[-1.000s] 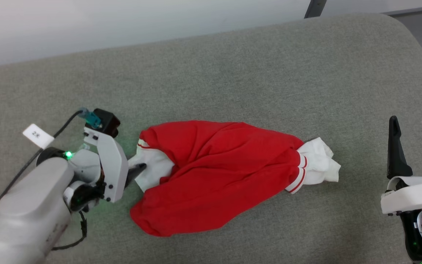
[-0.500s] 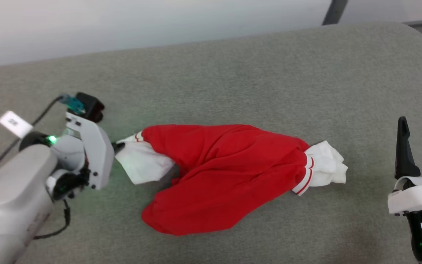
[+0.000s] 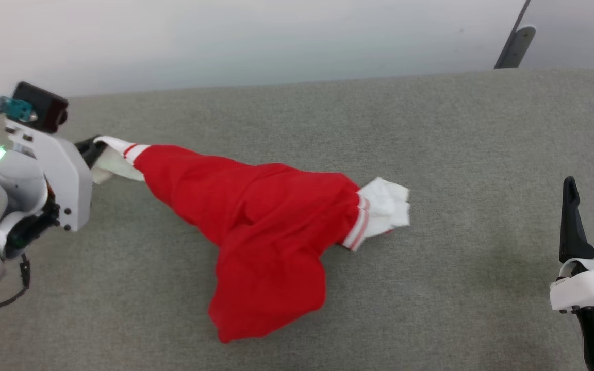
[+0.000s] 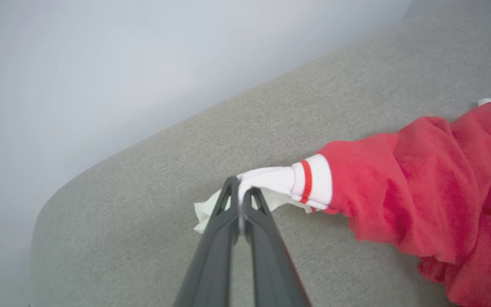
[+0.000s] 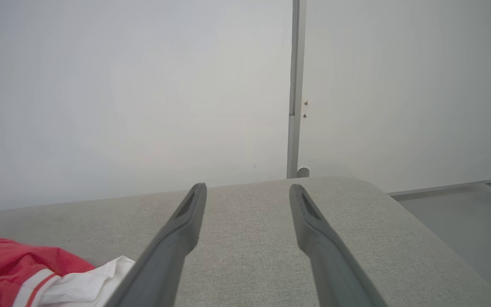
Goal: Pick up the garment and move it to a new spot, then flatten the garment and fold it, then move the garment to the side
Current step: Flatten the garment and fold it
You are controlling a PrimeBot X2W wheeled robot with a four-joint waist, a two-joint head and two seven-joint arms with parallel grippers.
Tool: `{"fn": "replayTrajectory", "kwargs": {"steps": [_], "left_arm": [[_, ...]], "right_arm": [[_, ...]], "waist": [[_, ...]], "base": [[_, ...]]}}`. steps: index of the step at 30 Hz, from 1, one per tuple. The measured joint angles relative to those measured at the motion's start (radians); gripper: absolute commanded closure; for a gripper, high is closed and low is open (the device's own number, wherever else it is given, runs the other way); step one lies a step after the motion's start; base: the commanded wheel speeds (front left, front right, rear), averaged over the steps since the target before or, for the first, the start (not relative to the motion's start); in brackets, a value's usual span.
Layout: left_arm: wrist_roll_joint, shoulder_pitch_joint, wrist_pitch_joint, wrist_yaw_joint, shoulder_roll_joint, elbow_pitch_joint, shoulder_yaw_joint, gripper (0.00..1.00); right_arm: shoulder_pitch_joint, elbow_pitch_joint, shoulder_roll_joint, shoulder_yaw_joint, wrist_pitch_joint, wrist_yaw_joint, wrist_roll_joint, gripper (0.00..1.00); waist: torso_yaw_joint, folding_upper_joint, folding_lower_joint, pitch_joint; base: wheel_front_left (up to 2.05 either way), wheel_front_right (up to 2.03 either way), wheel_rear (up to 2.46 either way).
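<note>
Head view: left gripper (image 3: 91, 148) is up and to the left of the garment (image 3: 256, 216), its pale forearm coming in from the left edge and its fingers pointing right toward the cloth. The jaws are clamped on the white sleeve (image 3: 116, 154) at the garment's left end. That end is lifted, and the red body slopes from it down onto the grey cushion (image 3: 457, 129), with the other white sleeve (image 3: 387, 208) bunched at the garment's right end. Right gripper (image 3: 592, 183) is well to the right of the garment, fingers pointing up the view, jaws spread, nothing between them

Left wrist view: both fingers meet at the tips of the left gripper (image 4: 240, 187), white sleeve cloth pinched between them. A red-striped cuff (image 4: 309, 187) sits just beyond the tips, with the red body to its right

Right wrist view: the right gripper (image 5: 247, 189) is held level over the cushion, fingers wide apart. The garment (image 5: 11, 264) lies at lower left, clear of the fingers
</note>
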Motion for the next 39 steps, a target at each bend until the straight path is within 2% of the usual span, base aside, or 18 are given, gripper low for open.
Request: {"fn": "replayTrajectory", "kwargs": {"steps": [7,18,23,24,25,26,27,32,39], "left_arm": [[-0.010,0.044,-0.034,0.004,0.008,-0.012,-0.003,1.00],[-0.132,0.202,0.047,-0.003,-0.045,0.024,-0.049,1.00],[-0.169,0.257,0.078,-0.005,-0.052,0.044,-0.066,1.00],[-0.173,0.262,0.081,-0.005,-0.053,0.050,-0.067,0.92],[-0.177,0.265,0.082,-0.003,-0.055,0.058,-0.066,0.63],[-0.187,0.268,0.086,0.000,-0.058,0.064,-0.064,0.23],[-0.196,0.270,0.091,0.005,-0.060,0.071,-0.061,0.00],[-0.204,0.254,0.139,0.030,-0.052,0.065,-0.057,0.00],[-0.205,0.173,0.289,0.125,-0.010,-0.052,-0.057,0.00]], "right_arm": [[0.007,-0.002,0.000,0.000,0.003,0.000,0.009,0.00],[0.024,0.005,0.000,0.012,0.007,0.000,0.024,0.00],[0.026,0.019,0.000,0.012,0.007,0.000,0.025,0.00],[0.026,0.020,0.000,0.012,0.007,0.000,0.026,0.00],[0.028,0.023,0.000,0.012,0.007,0.000,0.025,0.00],[0.030,0.025,0.000,0.012,0.007,0.000,0.025,0.00],[0.033,0.027,0.000,0.013,0.007,0.000,0.025,0.00],[0.038,0.032,0.000,0.014,0.009,0.000,0.025,0.00],[0.053,0.011,0.000,0.018,0.022,0.000,0.025,0.00]], "waist": [[0.014,0.0000,0.0000,-0.014],[0.003,0.0000,0.0000,-0.016],[0.000,0.0000,0.0000,-0.019],[0.000,0.0000,0.0000,-0.020],[0.000,0.0000,0.0000,-0.022],[0.000,0.0000,0.0000,-0.024],[0.001,0.0000,0.0000,-0.026],[0.002,0.0000,0.0000,-0.043],[-0.002,0.0000,0.0000,-0.061]], "base": [[0.00,0.00,0.00],[0.00,0.00,0.00],[0.00,0.00,0.00],[0.00,0.00,0.00],[0.00,0.00,0.00],[0.00,0.00,0.00],[0.00,0.00,0.00],[0.00,0.00,0.00],[0.00,0.00,0.00]]}}
